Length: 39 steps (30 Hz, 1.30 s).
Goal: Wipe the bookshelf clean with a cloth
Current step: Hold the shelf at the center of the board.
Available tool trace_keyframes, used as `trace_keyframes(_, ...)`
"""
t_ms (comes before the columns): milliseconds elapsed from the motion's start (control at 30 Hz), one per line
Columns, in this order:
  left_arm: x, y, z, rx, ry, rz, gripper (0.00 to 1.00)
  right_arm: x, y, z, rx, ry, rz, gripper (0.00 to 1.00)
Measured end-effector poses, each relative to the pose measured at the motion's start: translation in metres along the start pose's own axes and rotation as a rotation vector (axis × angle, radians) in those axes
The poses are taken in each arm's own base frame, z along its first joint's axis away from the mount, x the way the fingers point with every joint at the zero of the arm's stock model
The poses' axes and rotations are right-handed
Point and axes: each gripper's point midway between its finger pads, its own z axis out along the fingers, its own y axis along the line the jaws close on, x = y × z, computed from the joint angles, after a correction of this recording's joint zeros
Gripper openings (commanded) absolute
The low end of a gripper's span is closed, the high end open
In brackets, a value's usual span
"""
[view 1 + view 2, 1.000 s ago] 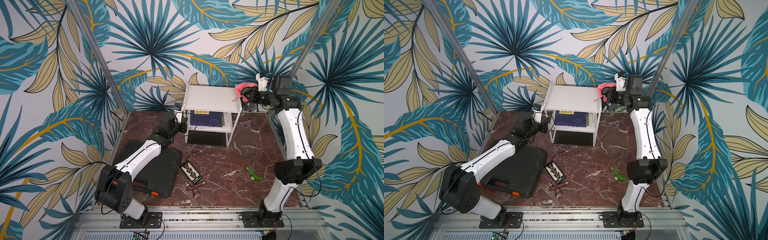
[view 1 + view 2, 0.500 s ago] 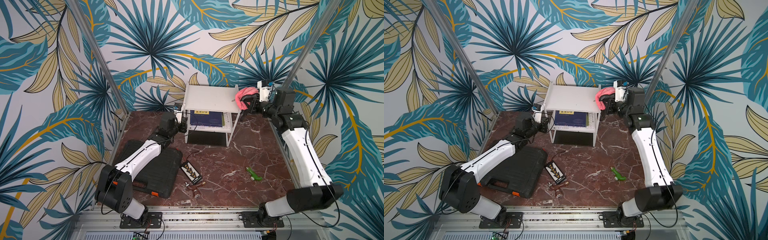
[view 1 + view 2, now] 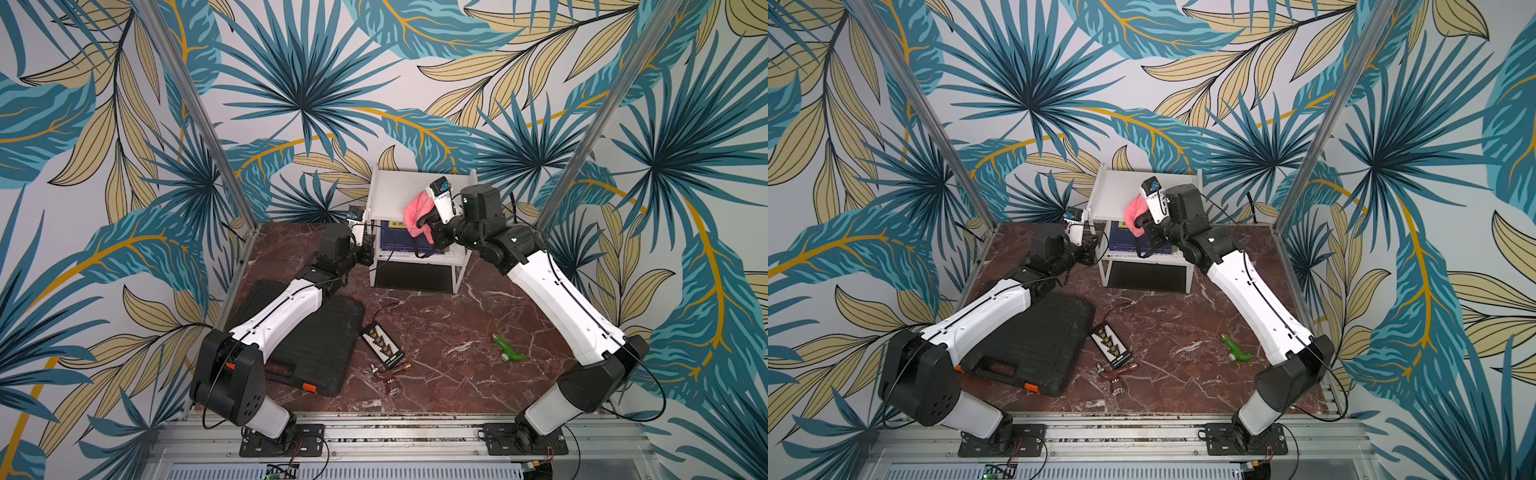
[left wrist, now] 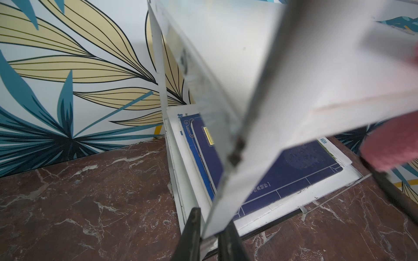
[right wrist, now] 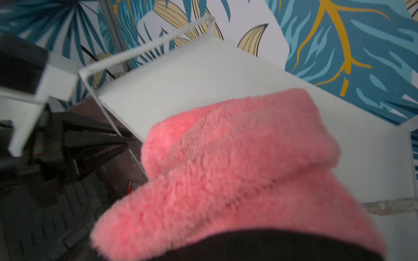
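The left wrist view shows the left claw (image 4: 210,222) clamped on a thin front corner of the bookshelf (image 4: 226,45), with blue books (image 4: 294,171) on the lower tier beyond it. Both top views add the right claw (image 3: 429,226), closed on the bunched pink cloth (image 3: 415,210) at the top shelf's front edge. Below both claws, the red marble desk (image 3: 436,324) carries a black case (image 3: 316,345) and a green toy (image 3: 509,352). Leaf-patterned walls (image 3: 291,83) enclose it.

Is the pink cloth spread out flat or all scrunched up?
Scrunched up. The cloth sits in thick folds, clamped in the right end effector over the bookshelf, not laid flat.
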Motion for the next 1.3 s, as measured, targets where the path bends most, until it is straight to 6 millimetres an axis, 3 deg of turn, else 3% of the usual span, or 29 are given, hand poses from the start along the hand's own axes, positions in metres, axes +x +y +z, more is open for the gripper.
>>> trace_keyframes(67, 0.0, 0.0, 0.0, -0.003, 0.0, 0.0, 0.0, 0.004, -0.019, -0.01, 0.103, 0.028, -0.05, 0.0)
trace_keyframes(133, 0.0, 0.0, 0.0, -0.007, -0.001, 0.001, 0.0, 0.012, -0.053, -0.032, 0.239, 0.075, -0.092, 0.0)
trace_keyframes(200, 0.0, 0.001, 0.0, -0.011, -0.002, 0.002, 0.0, 0.019, -0.074, -0.051, 0.31, 0.114, -0.108, 0.0)
trace_keyframes(267, 0.0, 0.001, 0.0, -0.01, -0.001, 0.006, 0.0, 0.019, -0.078, -0.06, 0.311, 0.134, -0.112, 0.0)
trace_keyframes(333, 0.0, 0.001, 0.0, -0.008, 0.0, 0.011, 0.0, 0.008, -0.076, -0.056, 0.296, 0.128, -0.102, 0.0)
trace_keyframes(433, 0.0, 0.0, 0.0, 0.0, 0.001, 0.023, 0.0, -0.013, -0.08, -0.029, 0.319, 0.108, -0.061, 0.0)
trace_keyframes(567, 0.0, 0.0, 0.0, 0.003, 0.001, 0.026, 0.0, -0.001, -0.093, 0.015, 0.381, 0.158, -0.011, 0.0)
trace_keyframes(833, 0.0, 0.001, -0.001, 0.01, 0.001, 0.031, 0.0, 0.003, -0.108, 0.011, 0.437, 0.087, 0.125, 0.0)
trace_keyframes(900, 0.0, 0.001, -0.001, 0.012, 0.0, 0.034, 0.0, -0.006, -0.117, 0.027, 0.481, 0.067, 0.162, 0.0)
trace_keyframes(1067, 0.0, 0.0, -0.001, 0.035, 0.0, 0.058, 0.0, -0.041, -0.139, 0.095, 0.533, -0.053, 0.25, 0.0)
trace_keyframes(1167, 0.001, -0.002, -0.001, 0.049, 0.002, 0.067, 0.0, -0.058, -0.126, 0.121, 0.451, -0.144, 0.271, 0.0)
trace_keyframes(1300, 0.001, -0.003, -0.001, 0.06, 0.004, 0.072, 0.0, -0.082, -0.066, 0.146, 0.215, -0.242, 0.212, 0.0)
